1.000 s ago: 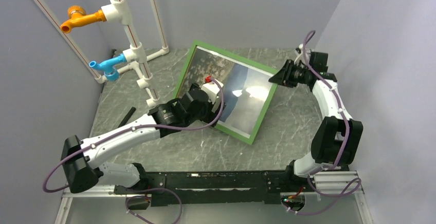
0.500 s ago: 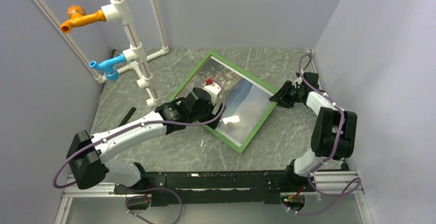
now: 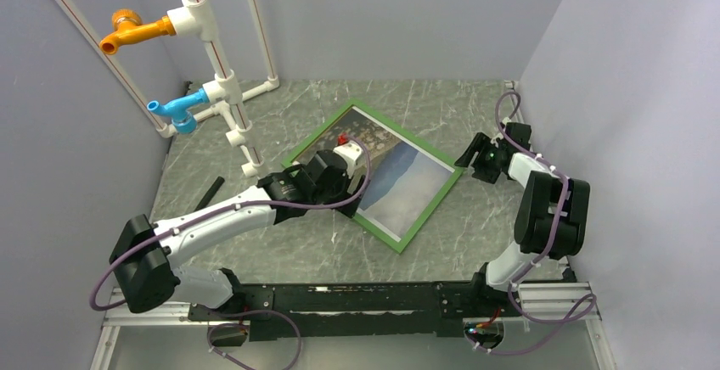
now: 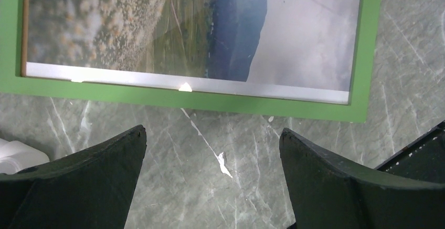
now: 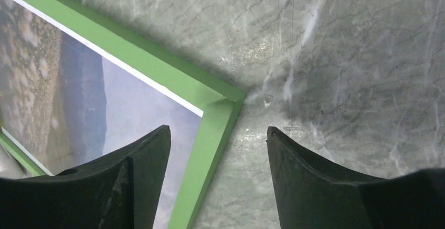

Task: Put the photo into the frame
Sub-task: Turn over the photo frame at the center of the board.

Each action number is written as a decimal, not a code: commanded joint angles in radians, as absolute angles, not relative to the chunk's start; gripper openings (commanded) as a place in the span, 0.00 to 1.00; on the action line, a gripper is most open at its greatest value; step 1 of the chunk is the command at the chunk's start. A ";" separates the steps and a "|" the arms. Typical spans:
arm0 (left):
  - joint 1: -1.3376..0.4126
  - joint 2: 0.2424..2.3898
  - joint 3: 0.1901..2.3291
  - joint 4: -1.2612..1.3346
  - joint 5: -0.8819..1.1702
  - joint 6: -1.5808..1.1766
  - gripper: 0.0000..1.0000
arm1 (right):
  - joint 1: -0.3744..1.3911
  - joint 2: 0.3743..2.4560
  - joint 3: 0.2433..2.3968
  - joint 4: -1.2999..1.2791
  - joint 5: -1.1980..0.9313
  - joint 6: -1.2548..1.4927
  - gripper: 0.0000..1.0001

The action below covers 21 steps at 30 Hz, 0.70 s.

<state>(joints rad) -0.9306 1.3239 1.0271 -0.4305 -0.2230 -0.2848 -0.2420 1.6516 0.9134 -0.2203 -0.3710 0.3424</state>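
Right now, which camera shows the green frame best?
The top external view: it shows the frame nearly whole, lying on the table with the photo inside. The left wrist view catches only one long green edge and parts of two sides; the right wrist view, just one corner.

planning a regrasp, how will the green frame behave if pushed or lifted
The thin green rectangular picture frame lies flat on the smooth marbled table, so a push probably slides it. Its straight edges suggest stiffness; lifted by one corner, it likely tilts.
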 commanded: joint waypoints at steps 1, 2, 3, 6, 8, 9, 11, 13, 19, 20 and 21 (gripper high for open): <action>-0.910 1.321 1.014 -0.402 -0.177 -0.315 0.99 | -0.242 1.565 0.913 -0.194 -0.368 0.336 0.73; -0.903 1.330 1.013 -0.399 -0.167 -0.317 0.99 | -0.239 1.546 0.900 -0.193 -0.380 0.341 0.75; -0.896 1.337 1.010 -0.394 -0.154 -0.317 0.99 | -0.238 1.526 0.887 -0.193 -0.388 0.347 0.76; -0.861 1.365 1.006 -0.369 -0.091 -0.321 0.99 | -0.225 1.436 0.817 -0.150 -0.438 0.392 0.97; -0.839 1.396 1.010 -0.361 -0.046 -0.324 0.99 | -0.216 1.381 0.766 -0.129 -0.469 0.449 1.00; -0.828 1.412 1.013 -0.359 -0.031 -0.326 0.99 | -0.215 1.358 0.739 -0.114 -0.495 0.472 1.00; -0.812 1.445 1.023 -0.362 -0.012 -0.333 0.99 | -0.210 1.325 0.703 -0.119 -0.524 0.515 1.00; -0.798 1.472 1.031 -0.363 -0.009 -0.342 0.99 | -0.198 1.310 0.694 -0.174 -0.523 0.526 1.00; -0.781 1.492 1.038 -0.363 0.036 -0.357 0.99 | -0.045 1.300 0.721 -0.430 -0.315 0.540 1.00; -0.781 1.494 1.043 -0.372 0.036 -0.358 0.99 | -0.015 1.301 0.721 -0.452 -0.280 0.556 1.00; -0.781 1.495 1.049 -0.381 0.034 -0.361 0.99 | 0.020 1.305 0.718 -0.467 -0.258 0.577 0.99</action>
